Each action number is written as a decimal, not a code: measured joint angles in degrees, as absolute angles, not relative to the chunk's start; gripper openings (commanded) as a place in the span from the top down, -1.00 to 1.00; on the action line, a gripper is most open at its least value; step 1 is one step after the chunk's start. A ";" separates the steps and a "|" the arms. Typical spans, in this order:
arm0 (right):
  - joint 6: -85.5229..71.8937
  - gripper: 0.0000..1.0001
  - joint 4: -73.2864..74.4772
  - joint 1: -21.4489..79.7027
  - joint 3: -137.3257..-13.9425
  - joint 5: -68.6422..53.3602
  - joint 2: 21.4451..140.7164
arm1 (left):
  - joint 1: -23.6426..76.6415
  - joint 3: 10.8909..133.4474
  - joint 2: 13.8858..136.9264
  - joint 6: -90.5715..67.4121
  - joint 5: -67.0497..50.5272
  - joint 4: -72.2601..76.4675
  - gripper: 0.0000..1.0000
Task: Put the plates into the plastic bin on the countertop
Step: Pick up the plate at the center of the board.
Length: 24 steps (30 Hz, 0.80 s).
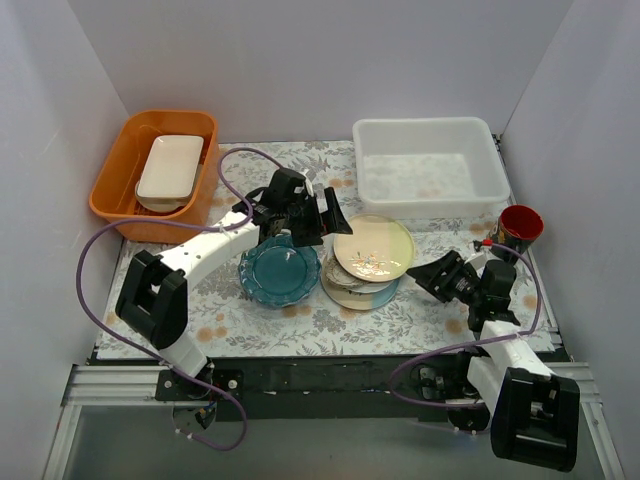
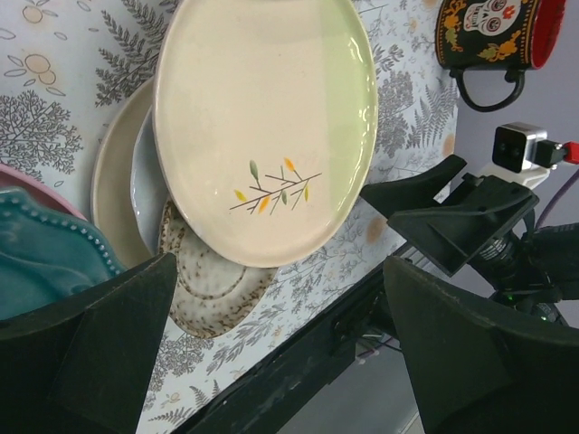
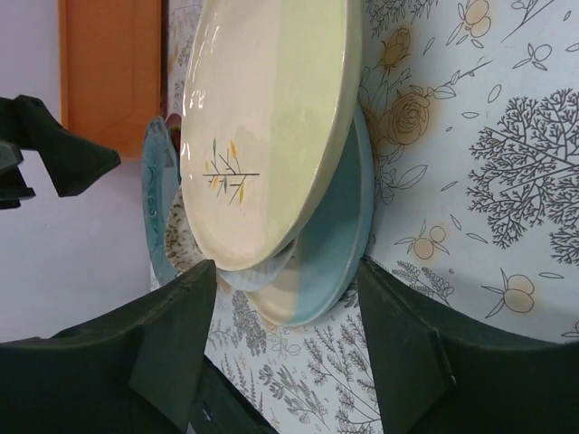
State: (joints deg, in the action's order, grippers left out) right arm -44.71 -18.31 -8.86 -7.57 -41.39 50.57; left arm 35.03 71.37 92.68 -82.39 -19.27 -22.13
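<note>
A cream floral plate (image 1: 373, 247) lies on top of a stack of plates (image 1: 360, 288) in the middle of the countertop (image 1: 230, 320). A teal scalloped plate (image 1: 279, 270) lies to its left. The white plastic bin (image 1: 430, 165) stands behind at the right and holds no plates. My left gripper (image 1: 335, 222) is open and empty, just left of the cream plate's far rim. My right gripper (image 1: 425, 277) is open and empty, right of the stack and facing it. The cream plate also shows in the left wrist view (image 2: 262, 127) and the right wrist view (image 3: 262, 127).
An orange tub (image 1: 128, 195) at the back left holds a white rectangular dish (image 1: 170, 172). A red and black mug (image 1: 520, 228) stands right of the bin, close to my right arm. Walls close in the left, right and back.
</note>
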 measured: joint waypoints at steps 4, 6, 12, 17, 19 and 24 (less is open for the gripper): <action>-47.53 -0.36 -23.77 -8.99 -6.96 -41.54 54.24 | 35.24 71.53 93.38 -82.41 -18.81 -23.57 -0.96; -48.84 -0.36 -26.09 -8.99 -6.55 -41.82 56.60 | 35.29 71.81 93.38 -82.48 -18.59 -23.81 -0.96; -52.73 -0.22 -33.78 -8.99 -6.39 -42.61 63.68 | 35.59 71.99 93.36 -83.00 -18.35 -24.01 -0.96; -55.40 -0.12 -39.75 -8.99 -6.42 -43.13 69.30 | 36.25 71.83 92.99 -83.46 -18.02 -24.01 -0.96; -56.18 -0.11 -41.74 -8.99 -6.42 -43.24 71.18 | 36.42 71.64 92.90 -83.50 -17.96 -24.05 -0.96; -58.13 -0.03 -47.33 -8.99 -6.42 -43.68 75.94 | 36.56 71.05 92.68 -83.61 -17.76 -24.25 -0.96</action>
State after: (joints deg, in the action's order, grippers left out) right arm -58.13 -47.33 -8.99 -6.42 -43.68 75.94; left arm 36.56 71.05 92.68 -83.61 -17.76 -24.25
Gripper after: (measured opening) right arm 0.530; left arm 0.982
